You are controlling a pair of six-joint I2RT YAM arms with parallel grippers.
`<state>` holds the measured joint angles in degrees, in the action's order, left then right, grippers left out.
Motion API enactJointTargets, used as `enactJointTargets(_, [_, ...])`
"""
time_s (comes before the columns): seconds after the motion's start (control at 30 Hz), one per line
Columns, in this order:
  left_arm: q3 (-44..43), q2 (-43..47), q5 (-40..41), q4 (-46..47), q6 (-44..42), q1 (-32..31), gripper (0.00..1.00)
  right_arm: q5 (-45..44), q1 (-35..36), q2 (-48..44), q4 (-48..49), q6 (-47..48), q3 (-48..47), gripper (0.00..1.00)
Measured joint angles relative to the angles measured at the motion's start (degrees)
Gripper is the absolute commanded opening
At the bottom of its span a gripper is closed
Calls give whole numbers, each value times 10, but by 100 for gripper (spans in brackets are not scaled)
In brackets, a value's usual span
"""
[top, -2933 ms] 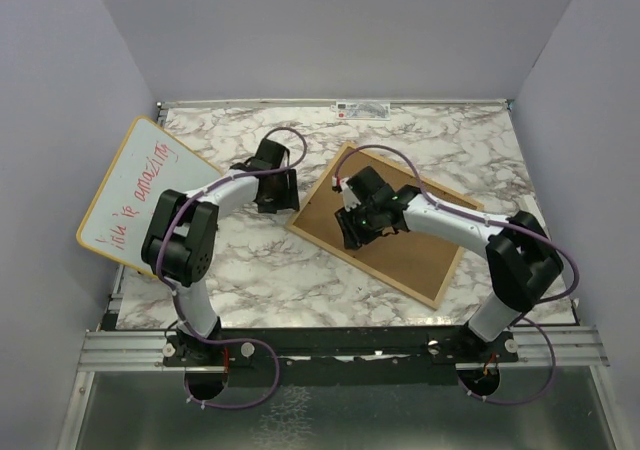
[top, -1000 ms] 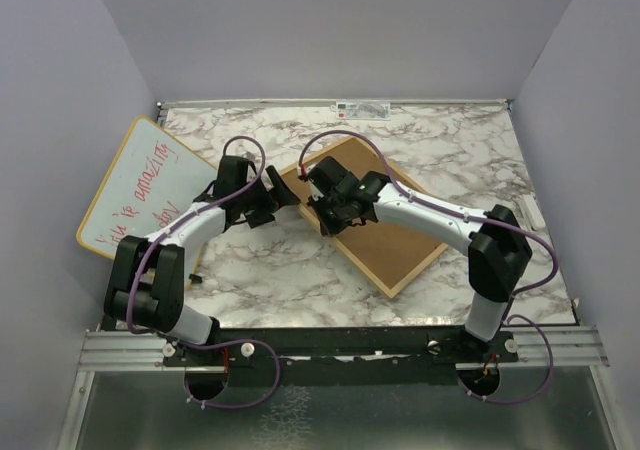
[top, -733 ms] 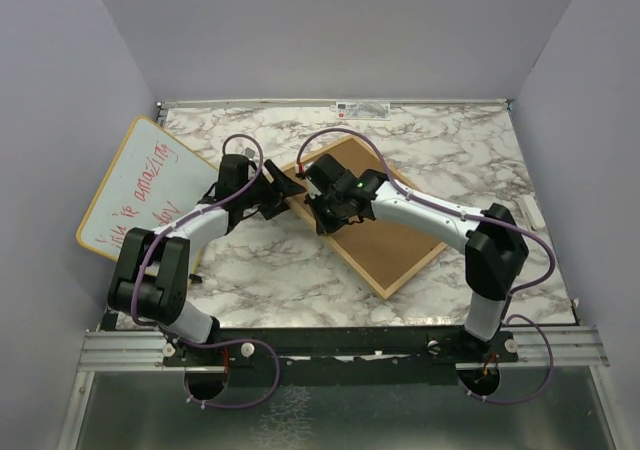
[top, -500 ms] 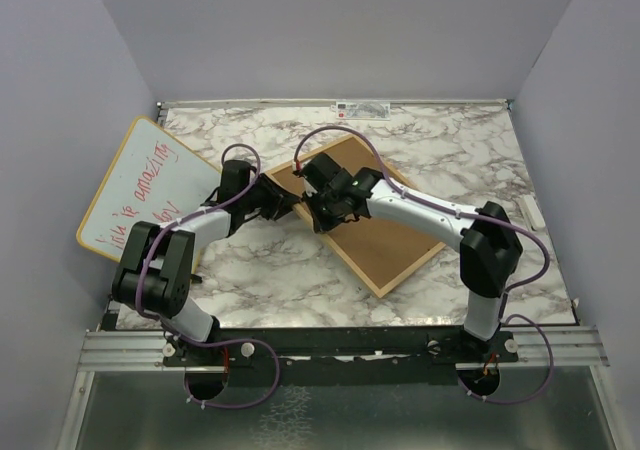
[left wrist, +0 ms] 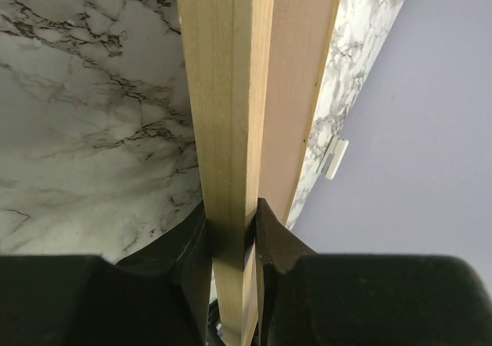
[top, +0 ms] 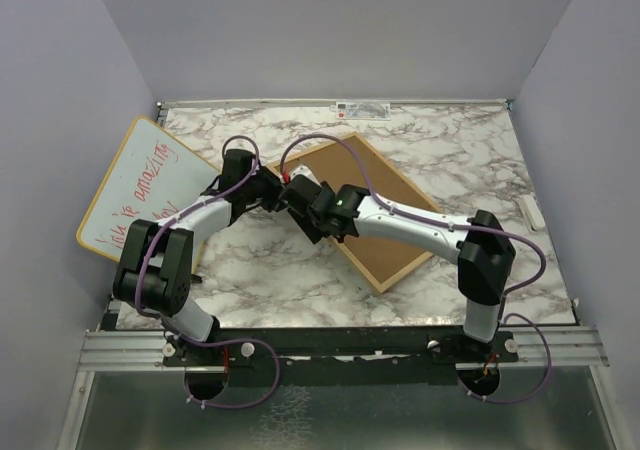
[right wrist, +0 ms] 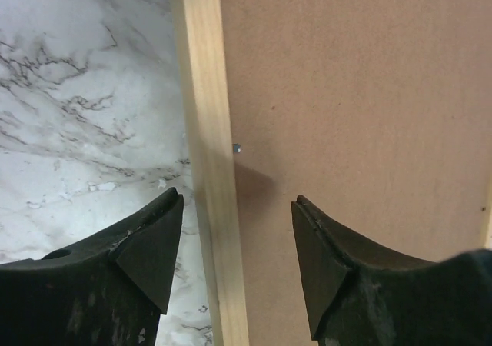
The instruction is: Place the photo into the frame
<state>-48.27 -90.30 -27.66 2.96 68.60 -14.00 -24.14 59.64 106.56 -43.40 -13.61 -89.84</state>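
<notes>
Marble-patterned tabletop (top: pixel 250 270), white with grey veining, enclosed by plain lilac walls. The frame (top: pixel 416 267) is tilted back-up near the table's centre, its left end held off the table, turned diagonally: a thin rectangle of pale, straight-grained wood. A smooth brown fibreboard backing sheet (top: pixel 400 195) fills its opening, with a small metal pin (right wrist: pixel 237 148) at the seam.

The left gripper (left wrist: pixel 229 223) is clenched on the frame's wooden rail at its left corner, black fingers pressing both faces of the rail. The right gripper (right wrist: pixel 237 200) is released, its jaws spread either side of the rail's inner edge, just beside the left gripper.

A round-cornered whiteboard (top: pixel 140 185) with red handwriting overhangs the table's left edge.
</notes>
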Motion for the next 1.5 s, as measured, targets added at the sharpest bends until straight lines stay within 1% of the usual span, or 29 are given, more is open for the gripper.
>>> enactJointTargets(0.13, [-19,0,0,-22,0,0,13,-56,24,18,-5,2,0,62])
enactJointTargets(0.2, [-20,0,0,-26,0,0,13,-84,33,36,-10,3,-1,57])
enactJointTargets(0.23, [-20,0,0,-31,0,0,14,-103,36,47,-12,6,-1,53])
enactJointTargets(0.37, [-20,-2,0,-47,0,0,14,-163,45,73,-23,18,-10,33])
enactJointTargets(0.43, [-27,-2,0,-49,4,0,16,-191,52,79,-30,28,-19,25])
enactJointTargets(0.53, [-56,-2,0,-67,3,-2,29,-242,60,82,-38,48,-34,16])
enactJointTargets(0.67, [-116,0,8,-110,-25,-4,58,-295,61,82,-54,64,-64,6])
enactJointTargets(0.7, [-127,2,13,-119,-30,-3,63,-300,59,82,-57,66,-71,2])
enactJointTargets(0.73, [-140,5,19,-129,-39,-2,70,-303,57,82,-61,68,-78,1])
enactJointTargets(0.83, [-180,14,32,-158,-67,4,86,-305,54,81,-68,78,-103,1])
enactJointTargets(0.93, [-229,17,40,-184,-100,13,92,-302,47,70,-69,96,-126,0])
enactJointTargets(1.07, [-302,19,42,-207,-139,48,96,-266,24,41,-72,110,-171,1])
enactJointTargets(1.17, [-338,24,41,-222,-162,83,98,-225,-4,12,-72,117,-196,0])
enactJointTargets(1.3, [-352,40,42,-230,-183,117,99,-162,-62,-28,-68,120,-222,0])
enactJointTargets(1.5, [-352,54,36,-242,-210,123,99,-60,-152,-75,-57,101,-228,1])
